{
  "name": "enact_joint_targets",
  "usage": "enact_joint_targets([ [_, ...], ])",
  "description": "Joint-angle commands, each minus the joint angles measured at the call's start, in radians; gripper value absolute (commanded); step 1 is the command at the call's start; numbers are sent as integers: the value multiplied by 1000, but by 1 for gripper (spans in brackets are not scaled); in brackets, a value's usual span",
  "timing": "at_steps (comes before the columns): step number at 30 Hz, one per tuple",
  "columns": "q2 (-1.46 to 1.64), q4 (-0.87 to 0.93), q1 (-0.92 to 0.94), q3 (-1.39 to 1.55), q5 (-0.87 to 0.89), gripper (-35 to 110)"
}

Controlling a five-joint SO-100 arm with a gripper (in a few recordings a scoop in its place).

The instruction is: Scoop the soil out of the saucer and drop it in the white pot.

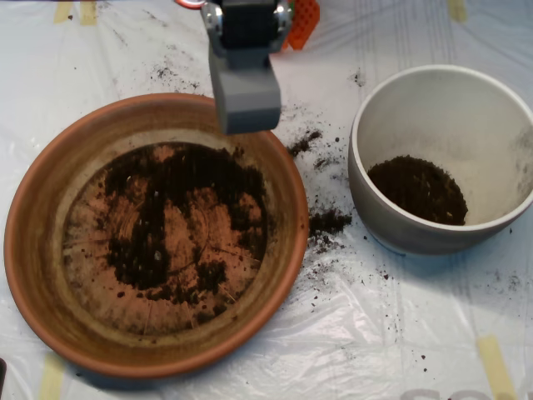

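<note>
The grey scoop point(246, 104) hung over the far rim of the terracotta saucer point(37, 250). It looked like one solid grey block from above, so I could not tell if its two halves were pressed together or a bit apart. I could not tell if any dirt was inside it either.

Just below the scoop's tip, inside the saucer, lay the potting soil point(166, 225). It was dark and crumbly. It was spread in a thin, patchy layer, and the orange bottom of the dish showed through in many spots. The thickest dark bits sat close under the scoop and in a strip running down toward the near side.

Off to the right of the scoop stood the white pot point(391, 225). A dark heap of soil point(418, 188) already sat at its bottom. So I think a good part of the job was done. There was still dirt left in the saucer to pick up, and it was thin, so it may be hard to gather.

Some spilled crumbs point(326, 222) lay on the plastic sheet point(350, 333) between the saucer and the pot. More specks sat near the scoop's right side.

The top of the arm point(247, 25) was cut off by the edge of the picture. A bright orange part point(303, 21) peeked out behind it, and I could not tell what it was. The pot's right side was also cut off.
</note>
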Motion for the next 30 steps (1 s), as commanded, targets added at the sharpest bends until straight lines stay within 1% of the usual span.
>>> enact_joint_targets([
  [1, -14, 66, -101, -192, 37, -1],
  [12, -247, 124, -425, -434, 153, -1],
  [15, -339, 184, -492, -554, 160, 0],
  [16, -364, 204, -508, -583, 178, 3],
  [19, -385, 206, -535, -572, 176, 13],
  [21, -388, 206, -537, -557, 178, 16],
  [24, -379, 206, -532, -534, 172, 25],
  [26, -365, 206, -528, -522, 166, 28],
  [30, -336, 206, -522, -495, 153, 30],
])
